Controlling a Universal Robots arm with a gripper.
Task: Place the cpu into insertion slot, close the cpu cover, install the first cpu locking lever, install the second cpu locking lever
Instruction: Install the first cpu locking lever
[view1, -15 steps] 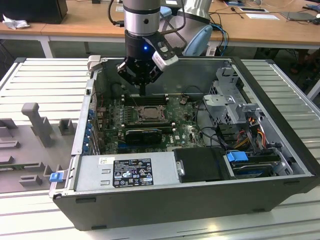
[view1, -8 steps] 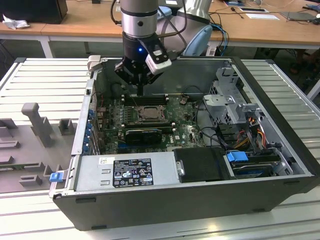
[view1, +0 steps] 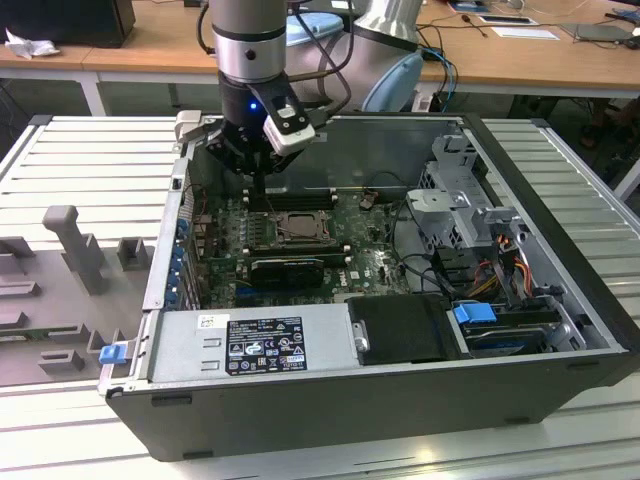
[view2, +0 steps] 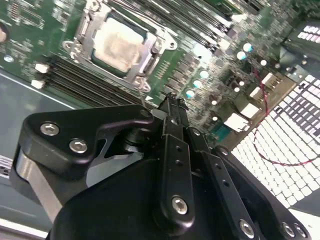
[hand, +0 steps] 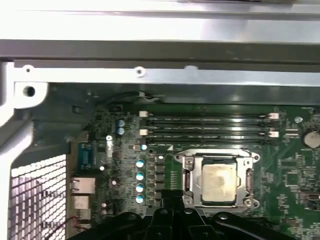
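First wrist view: claw (hand: 172, 194) pinched shut beside the cover (hand: 189, 172), stiff thin metal lying over the fragile cpu (hand: 217, 181); I'd press its rim.

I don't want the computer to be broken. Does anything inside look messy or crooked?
Two things: a thin red wire hangs in a loose loop by the rear grille, and the cpu has a blotchy pale smear on its metal face, seen in both wrist views. It lies square inside the cpu cover frame, and nothing else looks crooked or broken.
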